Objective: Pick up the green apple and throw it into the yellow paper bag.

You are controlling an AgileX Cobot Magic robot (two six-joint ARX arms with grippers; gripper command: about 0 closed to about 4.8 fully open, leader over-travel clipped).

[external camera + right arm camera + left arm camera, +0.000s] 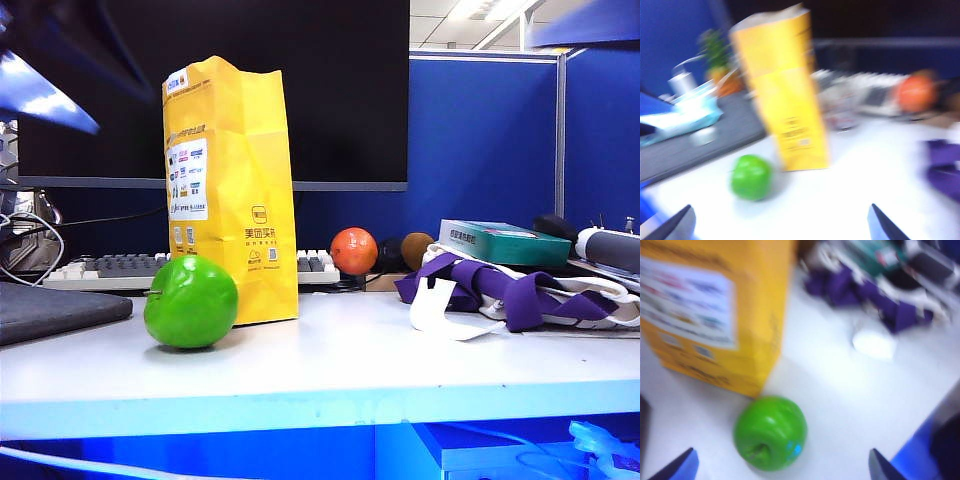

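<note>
The green apple point(190, 301) sits on the white table point(350, 370), just in front of the front left corner of the upright yellow paper bag point(230, 190). In the left wrist view my left gripper point(780, 467) is open. It hovers over the apple point(770, 432), which lies between the two blue fingertips point(677, 467) and a little ahead of them, with the bag point(715, 310) just beyond. My right gripper point(777, 227) is also open and empty. It hangs farther back, facing the apple point(751, 176) and the bag point(782, 90). Both wrist views are blurred.
An orange-red fruit point(353, 250) and a brown fruit point(416, 250) lie behind the bag near a keyboard point(120, 268). A purple and white cloth point(510, 295) and a teal box point(505, 242) fill the right side. A dark pad point(50, 310) lies at the left. A monitor point(300, 90) stands behind.
</note>
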